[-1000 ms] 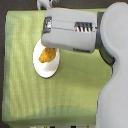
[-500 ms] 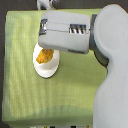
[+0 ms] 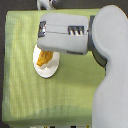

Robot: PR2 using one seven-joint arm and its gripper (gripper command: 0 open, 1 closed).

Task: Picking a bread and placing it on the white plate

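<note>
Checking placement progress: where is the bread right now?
In the exterior view, the bread is held over the white plate, left of centre on the green cloth, partly under the gripper.

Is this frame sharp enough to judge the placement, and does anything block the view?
Exterior view: soft and low-resolution, evenly lit, no glare; the arm covers the upper part of the plate and hides the gripper; the bread shows as a blurry orange lump held above the plate.

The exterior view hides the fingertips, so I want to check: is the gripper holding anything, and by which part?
It holds the bread; by which part cannot be told: the arm covers its gripper. The lumpy golden bread is held over the flat white plate, partly under the arm.
</note>
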